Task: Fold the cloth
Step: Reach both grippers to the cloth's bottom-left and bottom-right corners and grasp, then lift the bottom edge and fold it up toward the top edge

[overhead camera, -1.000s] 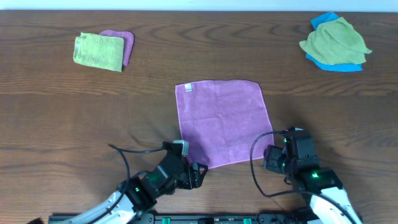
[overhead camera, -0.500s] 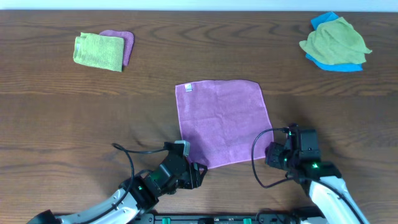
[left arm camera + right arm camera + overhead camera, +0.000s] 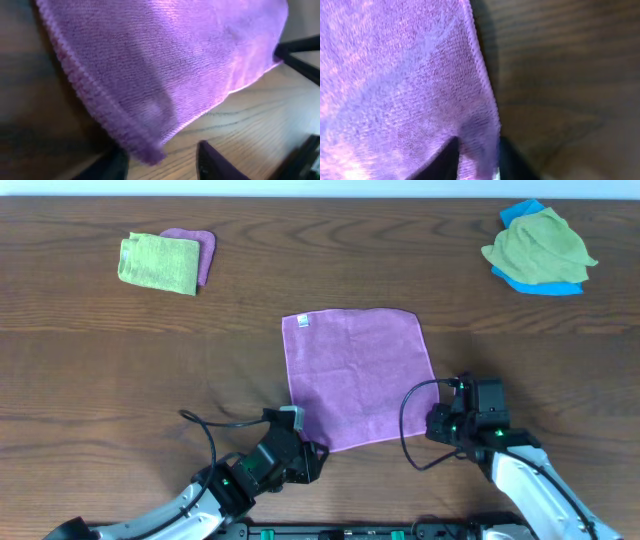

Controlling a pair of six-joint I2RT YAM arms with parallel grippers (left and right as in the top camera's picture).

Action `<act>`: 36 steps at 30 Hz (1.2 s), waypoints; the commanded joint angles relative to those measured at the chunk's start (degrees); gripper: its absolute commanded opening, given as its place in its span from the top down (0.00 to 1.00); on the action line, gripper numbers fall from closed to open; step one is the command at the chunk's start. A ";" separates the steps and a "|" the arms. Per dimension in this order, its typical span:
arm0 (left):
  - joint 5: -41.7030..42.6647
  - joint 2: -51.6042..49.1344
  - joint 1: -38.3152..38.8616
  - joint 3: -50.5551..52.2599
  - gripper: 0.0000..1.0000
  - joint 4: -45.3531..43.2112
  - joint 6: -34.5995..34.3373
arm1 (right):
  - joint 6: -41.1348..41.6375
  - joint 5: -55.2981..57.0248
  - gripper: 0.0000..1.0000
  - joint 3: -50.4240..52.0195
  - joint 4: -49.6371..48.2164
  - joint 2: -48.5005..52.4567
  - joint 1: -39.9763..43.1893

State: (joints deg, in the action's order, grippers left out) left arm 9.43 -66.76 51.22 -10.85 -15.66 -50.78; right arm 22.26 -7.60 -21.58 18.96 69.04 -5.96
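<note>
The cloth [image 3: 360, 375] is a lilac-purple towel lying flat mid-table, with its white label [image 3: 300, 321] at the far left corner. My left gripper [image 3: 314, 453] is at the cloth's near left corner. In the left wrist view its fingers [image 3: 162, 162] are open, with that corner [image 3: 147, 150] between them. My right gripper [image 3: 440, 424] is at the near right corner. In the right wrist view its fingers [image 3: 477, 160] stand narrowly apart. One finger is over the cloth [image 3: 395, 75] and the other is at its edge.
A folded lime-green cloth [image 3: 158, 263] lies on a purple one [image 3: 203, 252] at the far left. A crumpled green cloth [image 3: 538, 245] lies on a blue one [image 3: 548, 286] at the far right. The table is dark wood [image 3: 120, 370].
My right arm has shifted slightly left and brought its gripper onto the near right corner. My left gripper has barely moved. The cloth lies as before.
</note>
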 commanded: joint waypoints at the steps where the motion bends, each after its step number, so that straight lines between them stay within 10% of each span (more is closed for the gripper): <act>1: -2.03 -0.31 0.07 -0.02 0.65 0.50 0.37 | -0.04 -1.95 0.91 0.83 0.70 1.38 0.15; 4: -2.14 -0.31 -0.83 -0.02 0.94 0.46 0.35 | -0.04 -3.19 0.96 0.81 0.72 1.38 0.15; 20: 11.41 -0.20 -15.45 -5.57 0.94 0.46 1.99 | -0.09 -6.82 0.99 -8.02 10.38 -1.79 0.04; 36: 7.43 -0.20 -15.76 -19.96 0.94 14.23 8.41 | 0.02 -10.93 0.99 -18.21 16.04 -2.45 -0.02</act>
State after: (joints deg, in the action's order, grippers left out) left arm 18.63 -66.76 35.77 -28.86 -1.83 -44.84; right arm 22.11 -16.45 -37.71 34.76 67.05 -5.96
